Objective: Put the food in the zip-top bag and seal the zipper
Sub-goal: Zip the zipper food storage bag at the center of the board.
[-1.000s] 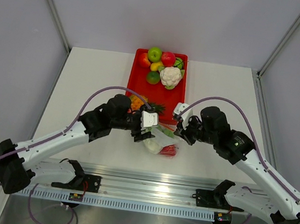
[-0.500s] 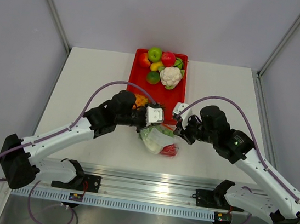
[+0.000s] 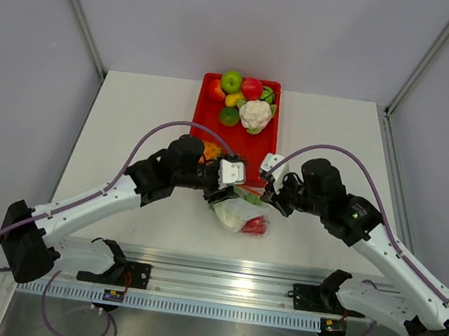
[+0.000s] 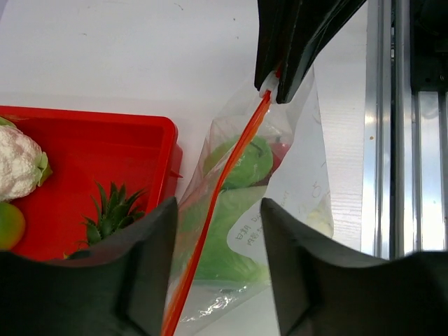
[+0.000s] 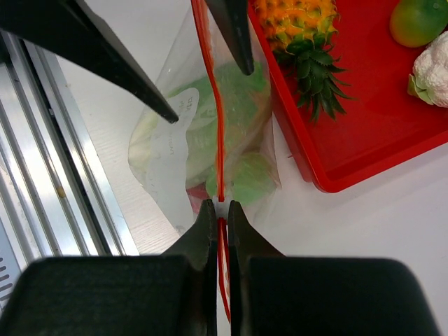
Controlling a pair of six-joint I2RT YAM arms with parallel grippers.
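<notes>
The clear crinkly plastic zip-top bag (image 4: 294, 203) stretches between the 2 end effectors over the white desk (image 4: 105, 49), with green leafy lettuce (image 4: 241, 164) and a red tomato-like piece (image 3: 255, 226) inside. Its orange-red zipper strip (image 4: 234, 157) runs taut from the right end effector (image 5: 218, 208), which pinches 1 end with its fingers nearly together. It passes into the gap of the left end effector (image 4: 218, 210), whose fingers stand wide on either side of it. Since 1 second ago the left end effector has moved off the bag's body onto the zipper line. I judge it ready to clamp and slide. The red rectangular plastic tray (image 4: 105, 133) lies just beside 1 of its fingers and the metal rail (image 4: 392, 140) is near on the other side, so sideways room is tight.
</notes>
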